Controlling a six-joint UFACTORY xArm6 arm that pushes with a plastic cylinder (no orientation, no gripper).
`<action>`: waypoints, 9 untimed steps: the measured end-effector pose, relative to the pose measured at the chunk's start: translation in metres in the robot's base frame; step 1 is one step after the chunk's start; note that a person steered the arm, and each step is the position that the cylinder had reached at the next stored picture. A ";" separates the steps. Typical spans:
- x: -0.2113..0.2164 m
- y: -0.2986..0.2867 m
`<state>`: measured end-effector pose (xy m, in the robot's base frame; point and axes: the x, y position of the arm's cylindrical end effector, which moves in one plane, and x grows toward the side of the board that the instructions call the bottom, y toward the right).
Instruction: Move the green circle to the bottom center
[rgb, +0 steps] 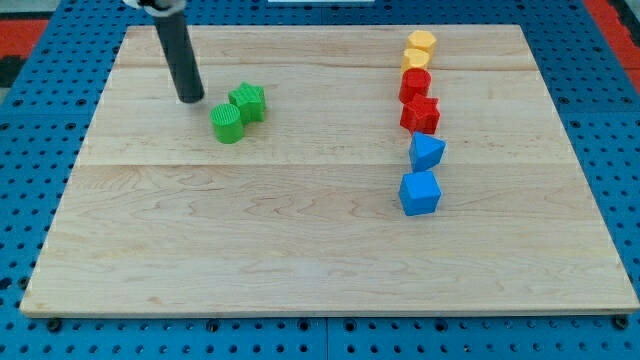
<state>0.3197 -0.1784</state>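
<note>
No writing shows anywhere. On the pale wooden board (blue pegboard around it), the green circle block touches the green star block; my tip sits just left of both, with no pincer fitted.

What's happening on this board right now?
A robot arm's rod is pushing green blocks across a wooden board. My tip sits just up and to the view's left of the green circle, which touches a green star. The circle is to reach the bottom center and is far from it. Yellow, red and blue blocks line the view's right.
</note>
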 end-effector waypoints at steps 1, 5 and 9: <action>0.017 0.028; 0.061 0.066; 0.145 0.122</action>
<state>0.4650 -0.0566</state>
